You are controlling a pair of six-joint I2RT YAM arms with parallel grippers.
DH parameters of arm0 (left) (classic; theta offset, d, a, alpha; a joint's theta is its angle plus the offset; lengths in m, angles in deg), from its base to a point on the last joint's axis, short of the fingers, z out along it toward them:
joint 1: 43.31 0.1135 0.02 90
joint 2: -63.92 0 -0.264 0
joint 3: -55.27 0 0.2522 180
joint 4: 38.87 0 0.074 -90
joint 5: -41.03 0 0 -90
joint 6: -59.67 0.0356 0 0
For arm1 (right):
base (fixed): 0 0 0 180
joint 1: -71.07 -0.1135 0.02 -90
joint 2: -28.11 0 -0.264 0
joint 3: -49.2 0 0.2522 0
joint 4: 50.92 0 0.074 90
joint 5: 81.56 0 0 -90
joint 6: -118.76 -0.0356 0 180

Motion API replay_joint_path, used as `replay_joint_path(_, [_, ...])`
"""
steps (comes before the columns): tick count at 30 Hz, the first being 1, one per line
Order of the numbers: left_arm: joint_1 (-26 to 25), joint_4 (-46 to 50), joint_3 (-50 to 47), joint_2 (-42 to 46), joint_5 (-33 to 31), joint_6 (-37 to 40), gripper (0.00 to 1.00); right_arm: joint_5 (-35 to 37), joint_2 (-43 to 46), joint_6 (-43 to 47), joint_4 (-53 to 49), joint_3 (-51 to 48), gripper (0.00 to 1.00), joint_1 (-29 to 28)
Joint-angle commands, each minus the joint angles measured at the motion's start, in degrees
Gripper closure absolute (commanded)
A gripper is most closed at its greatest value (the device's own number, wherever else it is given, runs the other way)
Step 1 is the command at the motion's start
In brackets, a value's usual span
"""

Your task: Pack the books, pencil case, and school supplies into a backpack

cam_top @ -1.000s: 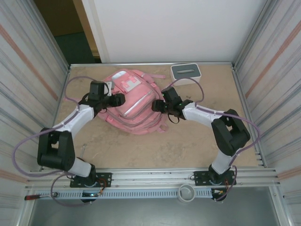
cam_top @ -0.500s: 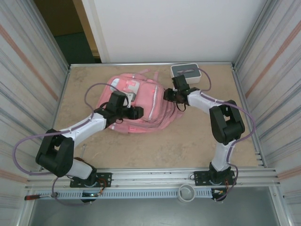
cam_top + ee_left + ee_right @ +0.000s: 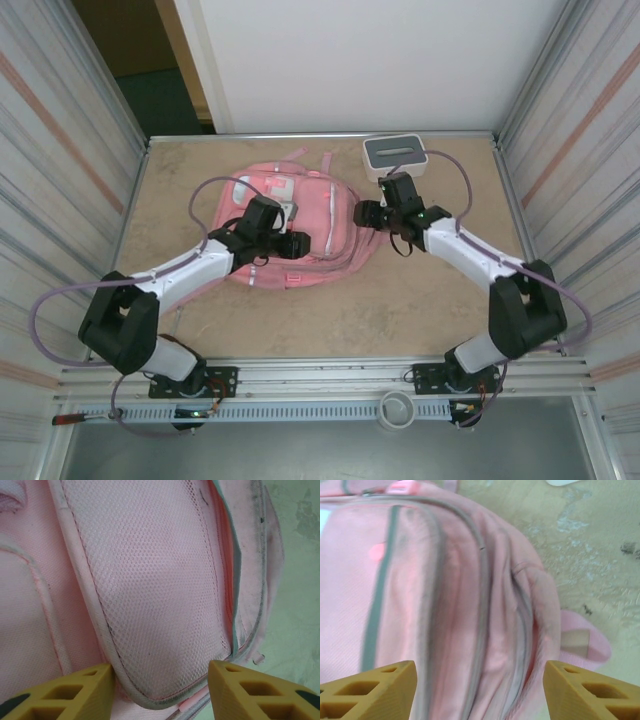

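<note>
The backpack (image 3: 322,222) lies flat on the surface (image 3: 400,300), directly beneath the left end effector (image 3: 160,672) and under the right end effector (image 3: 479,667). Both are open and hold nothing. Its fabric seems soft and limp, probably light, so a pinch on the piped seam (image 3: 107,647) or the zip edge (image 3: 484,605) should hold best.

The backpack (image 3: 322,218) lies at the middle of the table (image 3: 330,320); a box (image 3: 395,155) sits just behind its right corner.
</note>
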Motion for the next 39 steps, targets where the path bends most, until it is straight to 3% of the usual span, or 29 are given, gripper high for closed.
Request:
replay_joint_path(1, [-0.22,0.65,0.12,-1.5,-0.52,-0.58,0.53,1.63,4.69,-1.77,-0.53,-3.68,0.33,-4.79])
replay_joint_path(8, [0.09,-2.93,-4.36,0.02,-1.45,-2.99,0.68,10.77,9.44,-8.3,1.82,-9.43,0.22,-17.67])
replay_joint_path(16, [0.95,-7.69,-9.97,3.93,1.13,-4.92,0.79,21.29,3.16,-18.21,6.97,-10.17,0.19,-28.54])
replay_joint_path(25, [3.55,-9.97,-12.08,3.96,5.8,-4.16,0.93,24.35,-7.42,-23.68,13.19,-7.7,0.2,-31.2])
replay_joint_path(35, [3.55,-11.33,-12.52,4.05,7.71,-3.99,0.95,26.71,-12.87,-22.49,12.02,-3.49,0.19,-32.35])
replay_joint_path(39, [3.55,-10.84,-12.87,4.58,7.26,-3.4,0.95,24.14,-13.78,-20.73,15.13,-3.24,0.18,-32.31])
